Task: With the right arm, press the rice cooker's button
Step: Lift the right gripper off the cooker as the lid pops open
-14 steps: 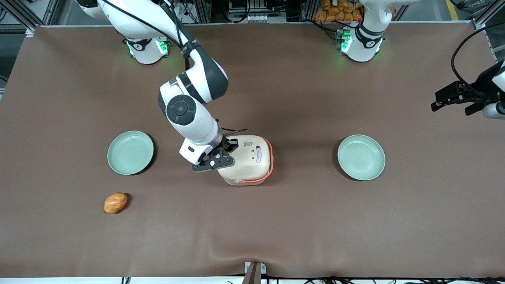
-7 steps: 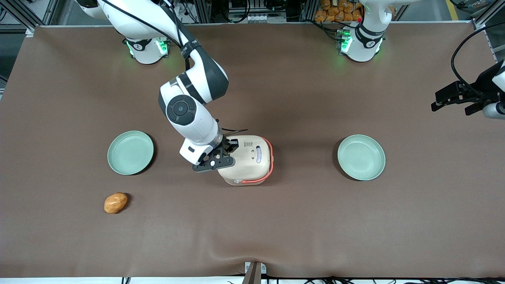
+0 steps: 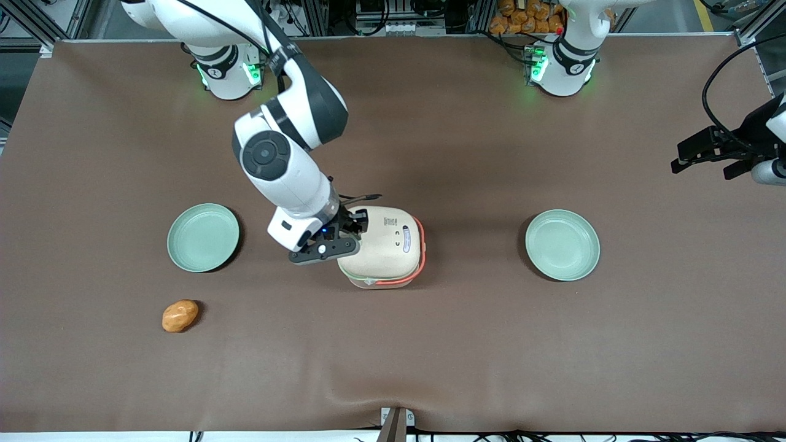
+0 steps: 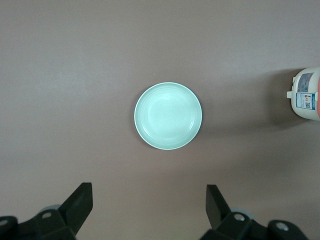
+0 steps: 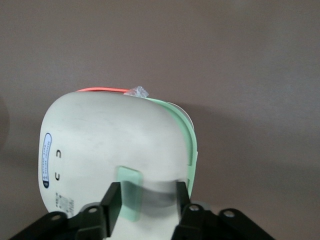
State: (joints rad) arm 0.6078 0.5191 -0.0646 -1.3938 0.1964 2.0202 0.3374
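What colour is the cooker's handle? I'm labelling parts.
Orange-red handle on the rice cooker, clearest in front view.

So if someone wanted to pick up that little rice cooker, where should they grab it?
Probably by the orange-red hoop handle, coming from above: the rice cooker is rounded and smooth, and the hoop lies against its rim on the side toward the parked arm. The gripper sits open at the lid's other edge, around the button.

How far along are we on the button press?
Approach looks done: the gripper, jaws open, is over the rice cooker at its lid edge, with the button between them. In hand: the press; contact I cannot tell. A pale green rim shows beside the lid, so it may have popped. Left: confirm, then withdraw.
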